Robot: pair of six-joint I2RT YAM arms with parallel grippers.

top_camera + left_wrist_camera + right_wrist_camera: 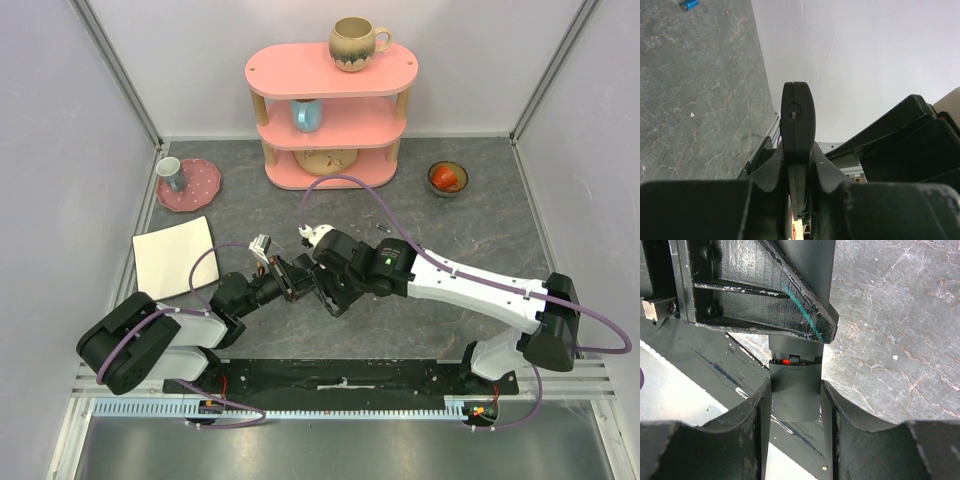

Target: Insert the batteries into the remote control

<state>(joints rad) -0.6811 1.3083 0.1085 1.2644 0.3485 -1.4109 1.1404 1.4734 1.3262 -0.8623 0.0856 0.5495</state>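
My left gripper (797,150) is shut on the remote control (797,115), a slim black bar held edge-on and sticking out past the fingers. In the right wrist view the remote control (805,260) runs down under the left finger (760,295). Below it, my right gripper (796,387) is shut on a small dark cover piece (795,395) at the remote's end. A red-orange battery (786,361) shows in the gap between cover and body. A blue battery (690,4) lies on the table. From above, both grippers (290,275) (328,288) meet mid-table, and a small dark battery (383,232) lies behind them.
A pink shelf (330,110) with a mug and a blue cup stands at the back. A pink plate (190,185) with a cup sits back left, a white square plate (175,255) left, and a bowl (447,178) back right. The black base plate (340,378) runs along the near edge.
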